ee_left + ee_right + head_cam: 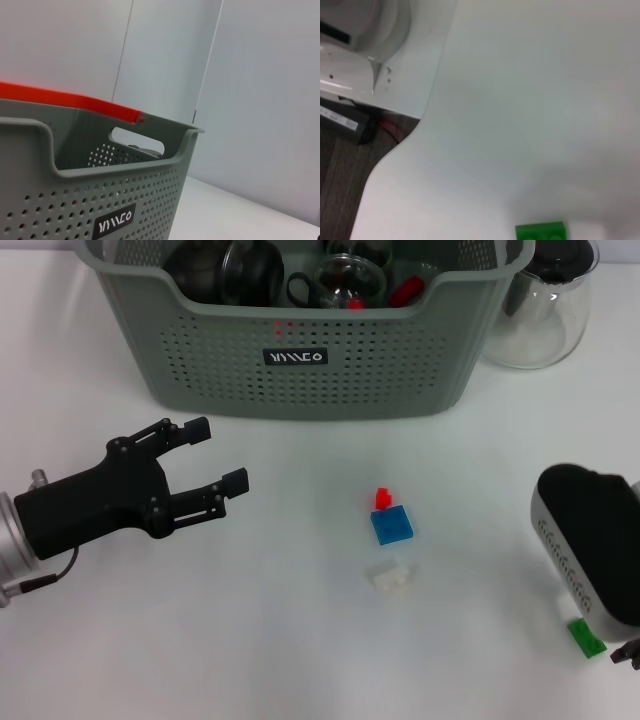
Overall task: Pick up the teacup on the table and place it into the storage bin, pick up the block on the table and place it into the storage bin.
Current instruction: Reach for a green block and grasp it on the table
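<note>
Closest to the robot, a green block (587,638) lies on the white worktop (280,640) right beside the right arm's bulky wrist housing; the right gripper (628,651) shows only as a dark tip at the frame's edge, and I cannot tell whether its fingers are spread or closed. The right wrist view shows the same green block (540,232) on the bare worktop near its rounded edge. A little farther out, a white block (392,576), a blue block (392,526) and a small red block (382,498) sit in a loose line, well to the right of the left gripper (213,454). That gripper hovers with its fingers (198,428) spread apart and holding nothing, aimed toward the storage bin (300,350). Beyond the fingertips stands the grey-green bin with its black label; inside it lie dark teaware and glass pieces. Past its right corner stands a clear glass pot (545,310).
</note>
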Controlling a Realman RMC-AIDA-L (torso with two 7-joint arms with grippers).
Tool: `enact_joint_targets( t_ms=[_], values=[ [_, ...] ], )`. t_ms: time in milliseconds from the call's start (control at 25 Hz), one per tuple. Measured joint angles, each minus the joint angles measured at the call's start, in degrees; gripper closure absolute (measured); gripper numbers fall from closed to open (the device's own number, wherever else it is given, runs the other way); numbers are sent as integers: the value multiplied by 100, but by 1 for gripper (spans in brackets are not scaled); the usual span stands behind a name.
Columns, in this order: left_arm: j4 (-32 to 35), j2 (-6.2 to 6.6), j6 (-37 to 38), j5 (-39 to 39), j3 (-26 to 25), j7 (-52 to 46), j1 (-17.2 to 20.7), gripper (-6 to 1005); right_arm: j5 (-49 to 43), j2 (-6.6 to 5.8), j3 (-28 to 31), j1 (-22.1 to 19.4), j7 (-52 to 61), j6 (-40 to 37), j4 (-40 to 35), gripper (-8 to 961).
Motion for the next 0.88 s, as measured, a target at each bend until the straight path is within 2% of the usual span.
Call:
enact_joint_targets(
  t_ms=[880],
  values=[
    [-22, -7, -6, 8, -3, 2, 15, 125, -27, 16, -539, -198, 0, 294, -21, 149]
  ],
)
